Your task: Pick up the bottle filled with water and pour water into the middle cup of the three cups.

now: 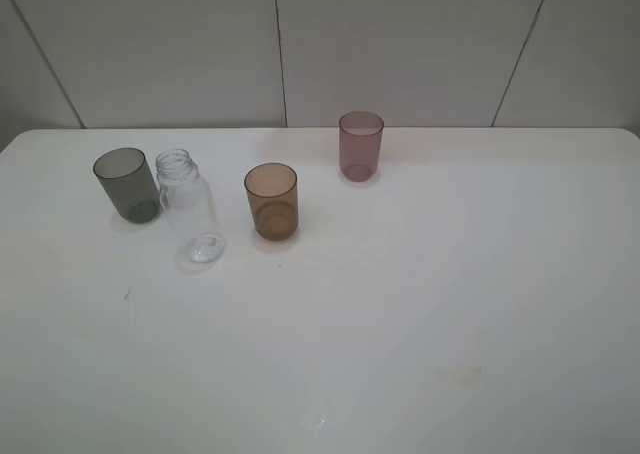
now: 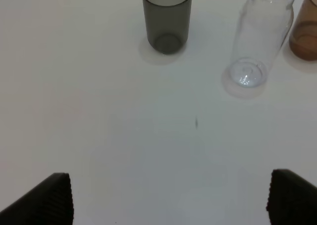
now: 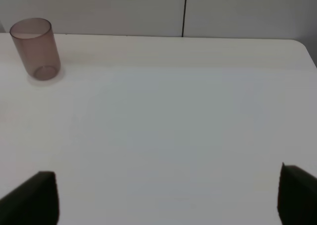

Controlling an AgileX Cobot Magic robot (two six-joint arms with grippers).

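The left end effector (image 2: 168,197) is released: in the left wrist view its two dark ribbed fingertips (image 2: 52,197) stand far apart at the picture's edge, with nothing between them and only bare white surface (image 2: 124,136) under them. Well beyond the fingertips stands the small clear colourless plastic bottle with rounded shoulders and a ribbed threaded neck (image 2: 257,41), upright and uncapped. Just beside it is the smoky grey translucent plastic tumbler (image 2: 167,19), also upright, apart from the bottle. A sliver of the amber-brown translucent plastic tumbler (image 2: 304,31) shows on the bottle's other side.

The right end effector (image 3: 168,195) is likewise released, its dark fingertips (image 3: 34,197) spread wide over bare surface and holding nothing. Well away from it, near the far edge of the surface, stands the mauve-purple translucent plastic tumbler (image 3: 35,47), upright.

In the exterior high view neither end effector appears. The bottle (image 1: 190,206) stands on the left part of the white surface (image 1: 420,304), between the grey tumbler (image 1: 127,184) and the amber-brown tumbler (image 1: 272,201), closer to the grey one but not touching it. The amber-brown tumbler is the middle one of the three, and the mauve-purple tumbler (image 1: 360,145) stands farther back and to the right of it, near the pale panelled wall (image 1: 400,44). Whether the bottle or tumblers hold any liquid cannot be told.
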